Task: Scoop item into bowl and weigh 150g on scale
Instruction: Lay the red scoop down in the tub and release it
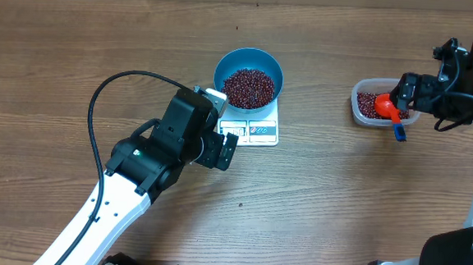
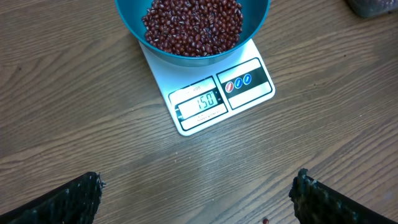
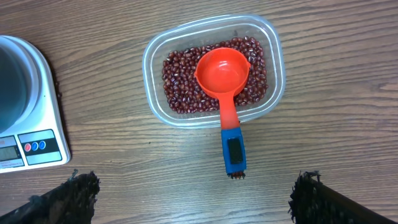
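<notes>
Left gripper (image 2: 196,193) wide and empty, near side of the scale (image 2: 165,74). Right gripper (image 3: 194,193) also wide, over the tub (image 3: 155,50) where the scoop (image 3: 221,71) lies. Blue bowl (image 1: 220,70) of beans (image 1: 249,87) is on the scale, and the display appears to be on target. We'd add nothing and touch nothing.

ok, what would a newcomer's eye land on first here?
The bright blue bowl heaped with red-brown beans, sitting on the white scale mid-table, whose display reads 150. Next, off to the right, the orange scoop with a blue handle resting in the clear tub of more beans.
</notes>
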